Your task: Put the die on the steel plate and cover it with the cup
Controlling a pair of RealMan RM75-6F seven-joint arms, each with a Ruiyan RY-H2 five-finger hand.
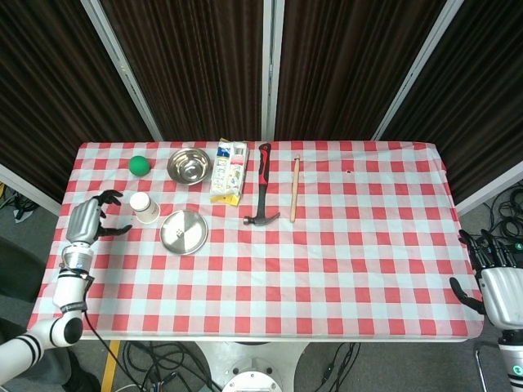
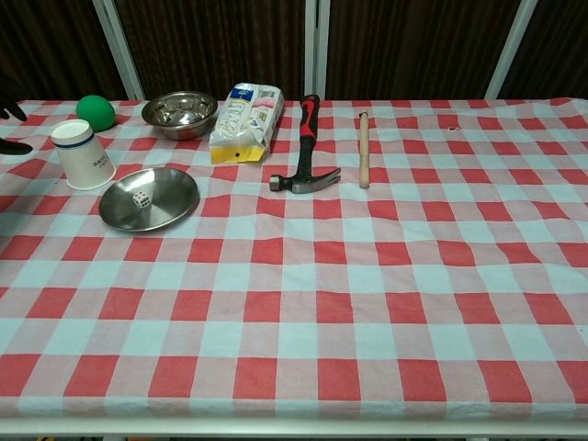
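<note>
The white die (image 2: pixel 141 199) lies on the round steel plate (image 2: pixel 176 189), left of its middle. In the head view the plate (image 1: pixel 189 235) sits at the table's left side. A white paper cup (image 2: pixel 83 154) stands upside down just behind and left of the plate, also visible as the cup (image 1: pixel 145 207) from above. My left hand (image 1: pixel 88 221) hovers left of the cup, holding nothing, with its fingers spread toward it. Only dark fingertips (image 2: pixel 13 146) show at the chest view's left edge. My right hand (image 1: pixel 497 286) hangs off the table's right front corner, fingers apart and empty.
A green ball (image 2: pixel 95 110) and a steel bowl (image 2: pixel 179 112) stand at the back left. A snack package (image 2: pixel 244 120), a red-and-black hammer (image 2: pixel 305 147) and a wooden stick (image 2: pixel 363 147) lie across the back middle.
</note>
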